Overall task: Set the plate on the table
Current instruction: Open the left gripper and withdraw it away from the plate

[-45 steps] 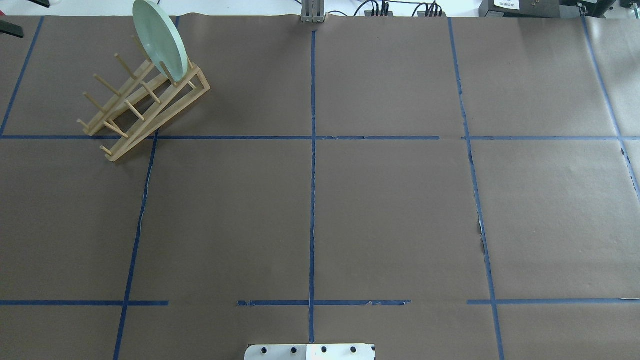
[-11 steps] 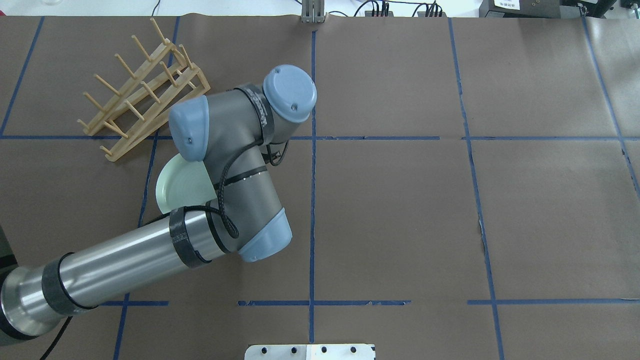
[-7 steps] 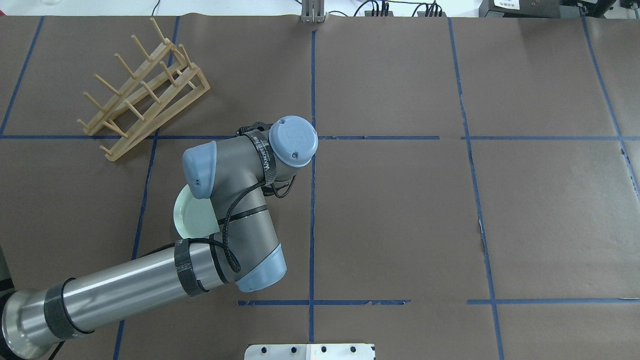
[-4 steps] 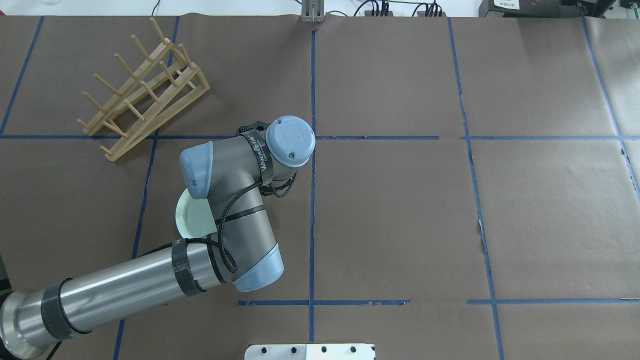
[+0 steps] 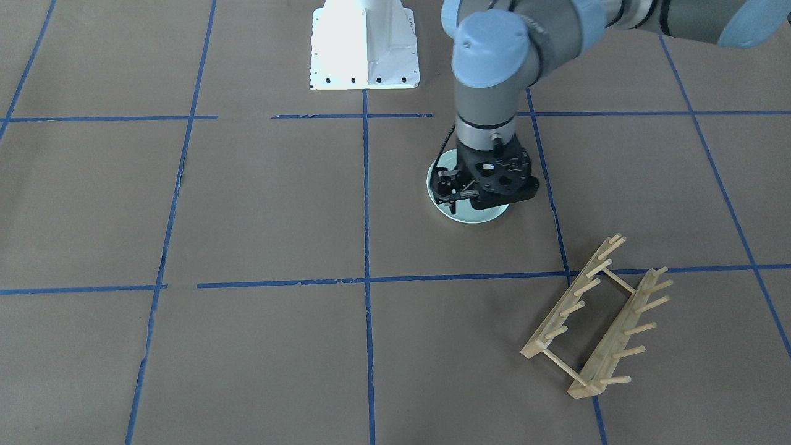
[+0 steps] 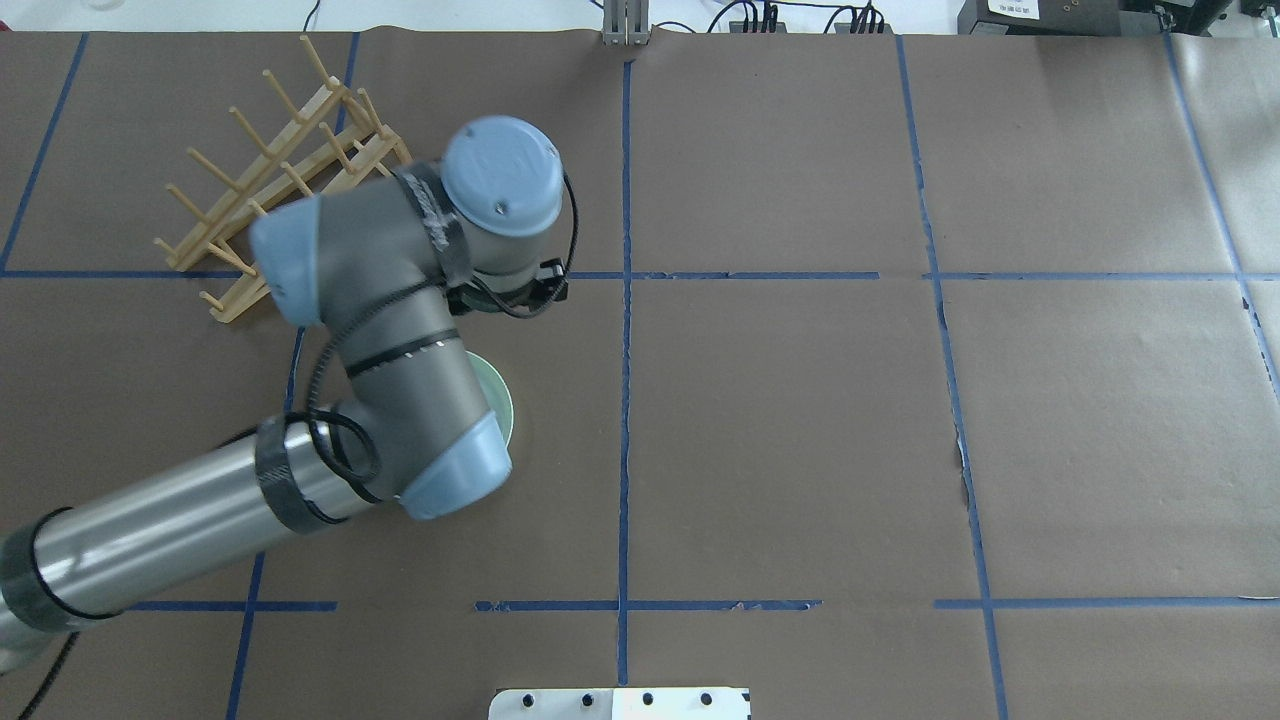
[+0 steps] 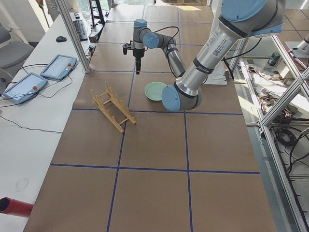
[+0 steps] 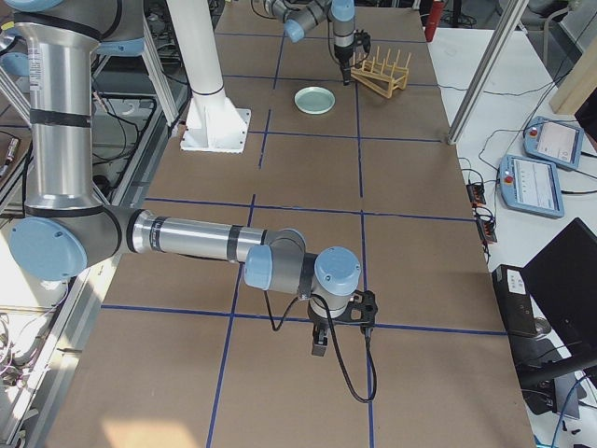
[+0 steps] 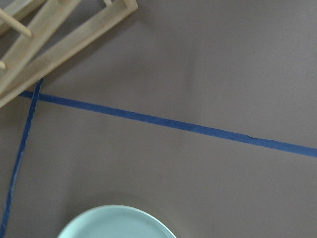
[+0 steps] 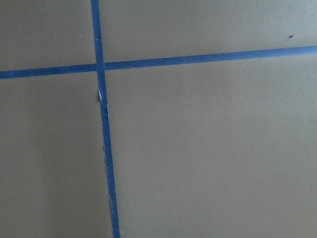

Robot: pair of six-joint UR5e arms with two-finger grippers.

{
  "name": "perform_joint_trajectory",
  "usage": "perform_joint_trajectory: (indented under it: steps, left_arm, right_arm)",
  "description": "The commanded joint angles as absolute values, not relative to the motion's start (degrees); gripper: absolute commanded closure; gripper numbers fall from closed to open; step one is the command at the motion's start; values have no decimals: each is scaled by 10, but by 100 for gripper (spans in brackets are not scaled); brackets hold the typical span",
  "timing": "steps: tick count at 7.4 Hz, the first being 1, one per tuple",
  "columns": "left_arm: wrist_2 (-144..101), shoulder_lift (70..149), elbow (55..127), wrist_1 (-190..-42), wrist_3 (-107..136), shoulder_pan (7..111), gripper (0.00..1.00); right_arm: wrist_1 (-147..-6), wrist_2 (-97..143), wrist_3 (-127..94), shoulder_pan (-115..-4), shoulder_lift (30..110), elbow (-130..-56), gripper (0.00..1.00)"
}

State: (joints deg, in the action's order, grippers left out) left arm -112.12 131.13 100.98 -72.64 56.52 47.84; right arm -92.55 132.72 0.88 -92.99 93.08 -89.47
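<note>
The pale mint-green plate point(image 5: 471, 216) lies flat on the brown table and also shows in the overhead view point(image 6: 499, 400), the side views point(image 7: 155, 90) point(image 8: 314, 98) and the left wrist view point(image 9: 116, 227). My left gripper point(image 5: 479, 199) hangs above it, pointing down, lifted clear and toward the rack side point(image 7: 137, 71). Its jaws look open and hold nothing. My right gripper point(image 8: 318, 343) shows only in the exterior right view, low over the table far from the plate. I cannot tell whether it is open or shut.
The wooden peg rack point(image 5: 593, 315) stands with no plate in it beside the plate, also seen in the overhead view point(image 6: 225, 200). The white robot base point(image 5: 364, 43) is behind the plate. Blue tape lines point(image 5: 366, 247) grid the brown paper.
The plate left the rack and now lies on the table. In the last half second my left wrist rose and swung back toward the rack, away from the plate.
</note>
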Motion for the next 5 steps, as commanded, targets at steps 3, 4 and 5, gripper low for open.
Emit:
perform_joint_trajectory:
  steps: [3, 4, 5]
  left_arm:
    - [-1302, 1087, 1020, -786, 84, 775, 0]
    - [-1304, 1006, 1012, -820, -10, 829, 0]
    - [-1304, 964, 989, -858, -34, 868, 0]
  right_arm:
    - [-925, 1327, 9, -930, 931, -895, 0]
    - [-925, 1327, 9, -930, 931, -894, 0]
    - [-925, 1327, 9, -930, 931, -895, 0]
